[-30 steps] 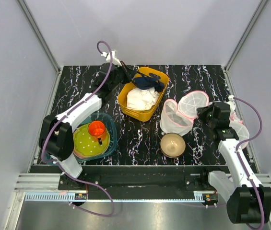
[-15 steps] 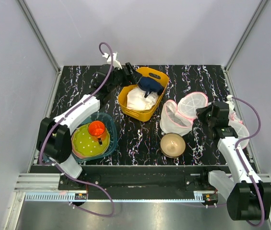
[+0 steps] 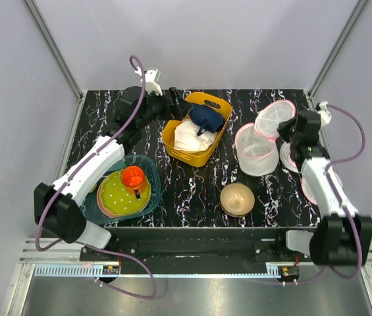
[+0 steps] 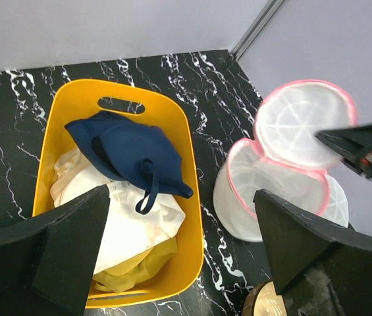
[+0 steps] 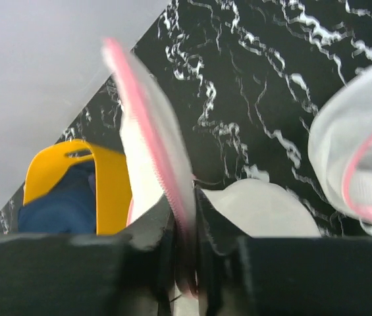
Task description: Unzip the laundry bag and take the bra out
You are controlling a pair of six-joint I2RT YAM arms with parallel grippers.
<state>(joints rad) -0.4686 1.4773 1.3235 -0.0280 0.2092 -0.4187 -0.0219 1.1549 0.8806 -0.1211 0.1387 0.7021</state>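
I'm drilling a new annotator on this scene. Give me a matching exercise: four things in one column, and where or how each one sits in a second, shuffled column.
Things
1. bra
2. laundry bag
3. tan bowl
4. orange cup

Places or states
A. on the yellow-green plate in the teal basin
B. open, its lid flap pinched by the right hand
C. lying on the white cloth in the yellow basket
D. standing alone on the table, nearer the arms than the bag

Pairs: 1-C, 2-B, 3-D, 4-A

Light: bright, even, diffuse; shadows faint. Bag lid [image 5: 147, 105] between right fingers [image 5: 139, 243] blurred; left fingers [image 4: 60, 243] soft-edged.
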